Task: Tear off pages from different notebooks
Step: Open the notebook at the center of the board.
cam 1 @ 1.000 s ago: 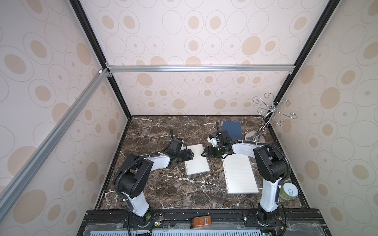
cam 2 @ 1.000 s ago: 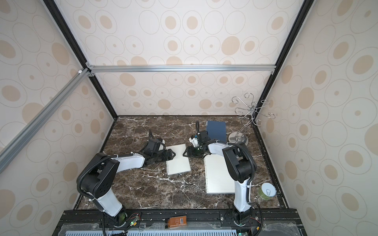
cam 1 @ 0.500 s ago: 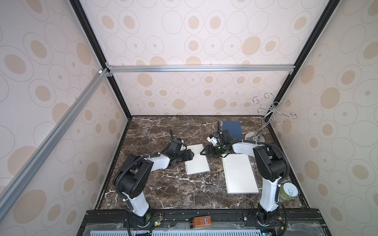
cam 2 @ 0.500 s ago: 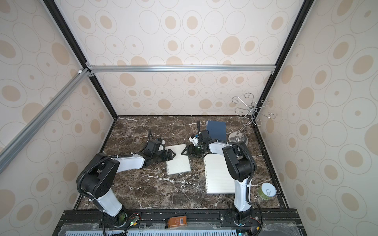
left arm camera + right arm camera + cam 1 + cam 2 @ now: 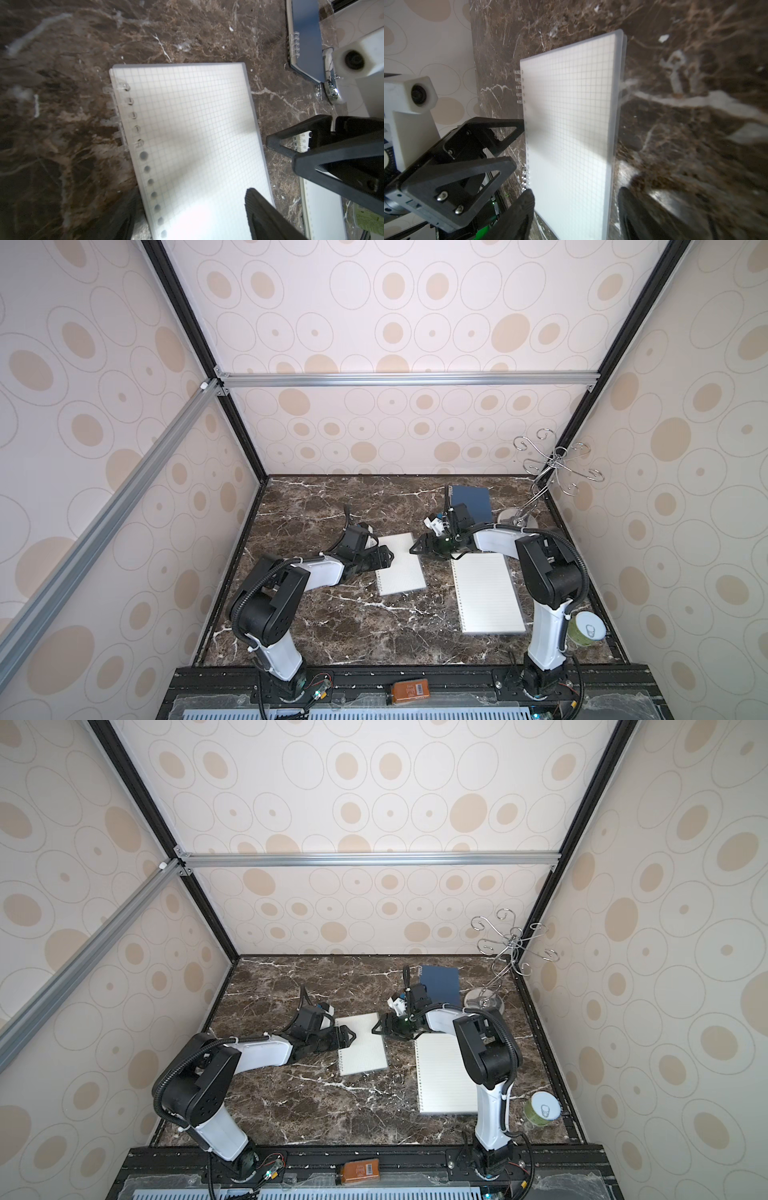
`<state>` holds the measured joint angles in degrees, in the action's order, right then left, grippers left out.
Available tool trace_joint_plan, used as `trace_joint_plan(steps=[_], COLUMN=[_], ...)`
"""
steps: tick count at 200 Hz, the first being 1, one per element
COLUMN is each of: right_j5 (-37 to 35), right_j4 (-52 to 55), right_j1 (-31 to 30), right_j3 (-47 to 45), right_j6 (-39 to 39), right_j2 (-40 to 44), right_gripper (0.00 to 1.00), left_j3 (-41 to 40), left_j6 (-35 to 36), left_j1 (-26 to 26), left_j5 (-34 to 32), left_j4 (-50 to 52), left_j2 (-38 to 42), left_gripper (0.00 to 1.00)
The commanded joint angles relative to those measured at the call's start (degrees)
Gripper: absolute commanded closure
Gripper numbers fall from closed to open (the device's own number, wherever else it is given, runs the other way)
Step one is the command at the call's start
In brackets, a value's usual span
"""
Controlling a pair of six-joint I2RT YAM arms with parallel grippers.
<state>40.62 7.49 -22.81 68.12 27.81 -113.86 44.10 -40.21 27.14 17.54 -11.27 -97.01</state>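
Marble tabletop (image 5: 332,626) carries three spiral-bound notebooks, all lying flat. Small grid notebook (image 5: 401,566), under a frosted clear cover, sits near the middle between the two arms. In the left wrist view, clear binding rings pass through only the end holes, and the holes next to them stand open. Larger lined notebook (image 5: 487,593) lies just beside it toward the right arm and nearer the front edge, separated from it by a strip of bare marble. Dark-blue notebook (image 5: 471,499) lies at the back, next to the round base of a chrome hook stand (image 5: 510,515). Left gripper (image 5: 386,558) is low over the small grid notebook's bound edge, its fingers (image 5: 496,122) spread wide with nothing between them. One tip sits right at the row of holes; whether it touches I cannot tell. Right gripper (image 5: 415,548) is low at the opposite, free edge near the far corner, its fingers (image 5: 301,128) likewise parted and holding nothing. The two grippers point toward each other across the notebook. Green can (image 5: 585,627) stands at the front right corner, well apart from the notebooks.
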Motion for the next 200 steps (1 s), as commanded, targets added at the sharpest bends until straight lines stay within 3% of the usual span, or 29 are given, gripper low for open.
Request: trace_joint_plan(steps=[1, 97, 200], right_j5=[1.6, 7.4, 6.2], right_j4=[-1.1, -7.2, -5.9], right_j1=[0.0, 0.0, 0.0], right_j3=[-0.9, -1.4, -3.8], right_j6=[0.7, 4.6, 4.7], right_j2=[-1.8, -3.2, 3.5], right_gripper=[0.34, 0.34, 0.34], left_j3=[-0.9, -1.6, -1.9], left_j6=[-0.2, -0.3, -0.3], left_j1=[0.5, 1.0, 1.0], left_j5=[0.6, 1.0, 0.5], left_j4=[2.2, 2.0, 2.0], left_j2=[0.9, 1.0, 1.3], left_gripper=[0.19, 0.21, 0.21])
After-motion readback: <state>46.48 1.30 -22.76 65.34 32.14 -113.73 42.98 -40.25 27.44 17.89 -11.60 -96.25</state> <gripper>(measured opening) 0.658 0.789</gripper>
